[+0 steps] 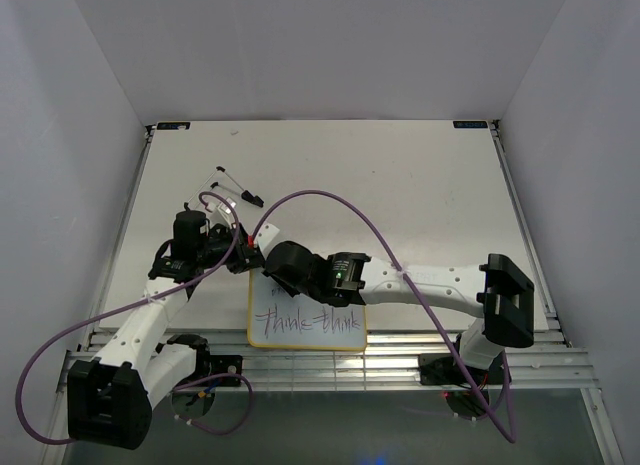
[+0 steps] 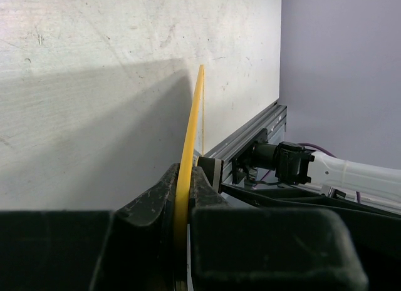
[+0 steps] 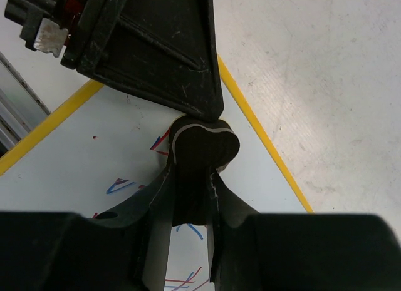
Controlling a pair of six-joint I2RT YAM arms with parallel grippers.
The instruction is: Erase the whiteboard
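Left claw point(image 2: 186, 178) is clamping the whiteboard point(image 1: 300, 330) steady for me; right claw point(image 3: 191, 184) is squeezing what seems the eraser point(image 3: 203, 147) onto it.

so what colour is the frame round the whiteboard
Yellow, a thin frame on the whiteboard; clearest in the right wrist view.

Tabletop point(image 1: 400, 175) white, matte, scuffed and faintly stained. Plain pale lilac-grey walls point(image 1: 300, 45) close it in on left, right and rear. Grooved aluminium rails point(image 1: 390, 363) run along near edge and both sides. Light even, diffuse; shadows soft-edged
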